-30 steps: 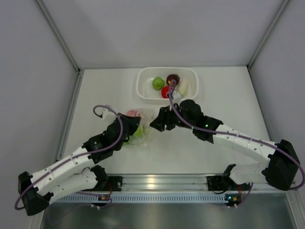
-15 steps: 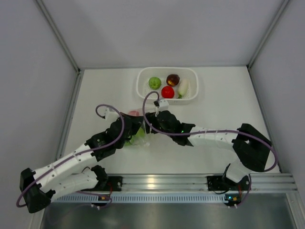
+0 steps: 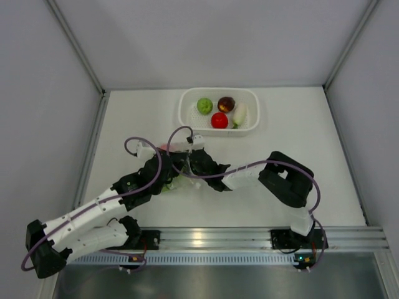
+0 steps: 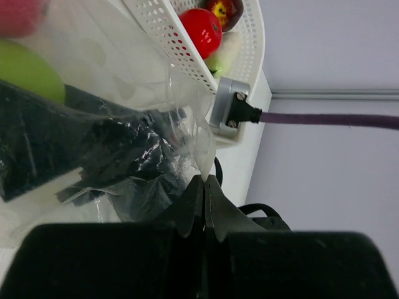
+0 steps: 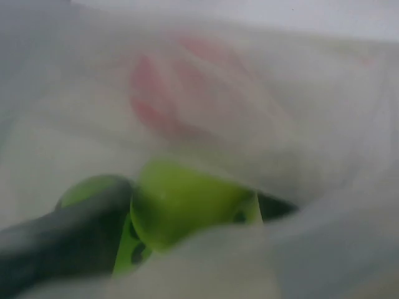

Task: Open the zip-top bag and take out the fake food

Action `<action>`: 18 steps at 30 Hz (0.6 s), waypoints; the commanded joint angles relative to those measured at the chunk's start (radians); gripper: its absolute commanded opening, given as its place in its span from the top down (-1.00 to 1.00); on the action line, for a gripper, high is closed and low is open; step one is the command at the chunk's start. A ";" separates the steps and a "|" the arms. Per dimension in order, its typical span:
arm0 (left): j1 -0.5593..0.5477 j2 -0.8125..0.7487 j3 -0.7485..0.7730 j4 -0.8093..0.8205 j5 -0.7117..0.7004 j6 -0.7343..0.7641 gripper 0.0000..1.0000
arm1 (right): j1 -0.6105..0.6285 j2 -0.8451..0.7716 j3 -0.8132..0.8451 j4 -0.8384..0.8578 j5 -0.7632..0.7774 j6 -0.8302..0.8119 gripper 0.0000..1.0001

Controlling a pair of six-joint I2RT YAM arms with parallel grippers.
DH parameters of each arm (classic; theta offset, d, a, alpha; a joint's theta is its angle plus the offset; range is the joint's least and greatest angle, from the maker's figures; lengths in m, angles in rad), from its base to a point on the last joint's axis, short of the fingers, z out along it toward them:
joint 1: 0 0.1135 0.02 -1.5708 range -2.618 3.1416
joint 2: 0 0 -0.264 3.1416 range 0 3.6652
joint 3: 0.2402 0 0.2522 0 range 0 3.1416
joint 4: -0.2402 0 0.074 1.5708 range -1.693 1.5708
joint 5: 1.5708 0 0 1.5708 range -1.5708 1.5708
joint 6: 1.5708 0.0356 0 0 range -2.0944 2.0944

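Your left hand (image 4: pixel 204 182) pinched the edge of the zip-top bag (image 4: pixel 184 118) tight, near the basket (image 3: pixel 185 118). Your right hand (image 3: pixel 189 164) sat low inside it beside green fake food (image 5: pixel 177 199), spread wide.

White perforated basket (image 3: pixel 184 113) at far middle of white table (image 3: pixel 312 144), metal rail (image 3: pixel 206 237) along near edge, grey walls (image 3: pixel 206 43)

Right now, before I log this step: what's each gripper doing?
Left gripper: shut, pinching the zip-top bag.
Right gripper: inside the bag beside a green ball; wide open.
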 commanded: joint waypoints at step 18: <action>-0.002 -0.098 -0.102 0.097 -0.054 0.078 1.00 | 0.012 0.101 0.121 -0.133 0.030 -0.029 -0.73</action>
